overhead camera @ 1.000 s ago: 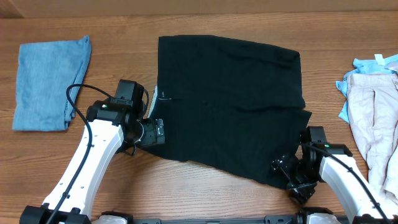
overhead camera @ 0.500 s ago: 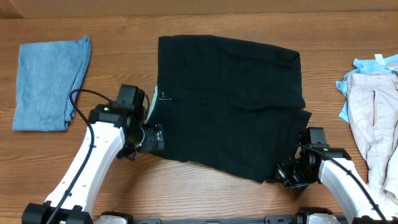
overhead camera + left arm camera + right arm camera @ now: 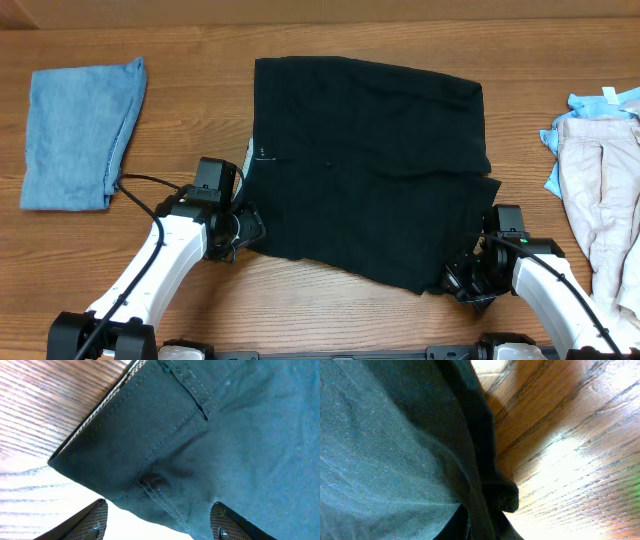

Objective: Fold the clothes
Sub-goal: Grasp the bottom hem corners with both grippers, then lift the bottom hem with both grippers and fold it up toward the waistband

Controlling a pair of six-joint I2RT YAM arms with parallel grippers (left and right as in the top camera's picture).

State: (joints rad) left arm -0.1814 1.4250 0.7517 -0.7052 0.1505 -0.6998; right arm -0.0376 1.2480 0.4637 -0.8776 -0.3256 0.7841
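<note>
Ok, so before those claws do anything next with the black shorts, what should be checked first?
1. Is left claw open: ok, fingers apart at the near-left hem of the shorts.
2. Has right claw gripped the near-right corner: ok, cloth is pinched in its fingers.
3. Are shorts flat: mostly ok, near-right corner bunched.
4. Is blue cloth clear of shorts: ok.
5. Is pile at right clear of shorts: ok.

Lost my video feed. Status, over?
Left gripper open at near-left corner of black shorts. Right gripper at near-right corner, gripping it. Blue cloth, beige pile off to the sides.
</note>
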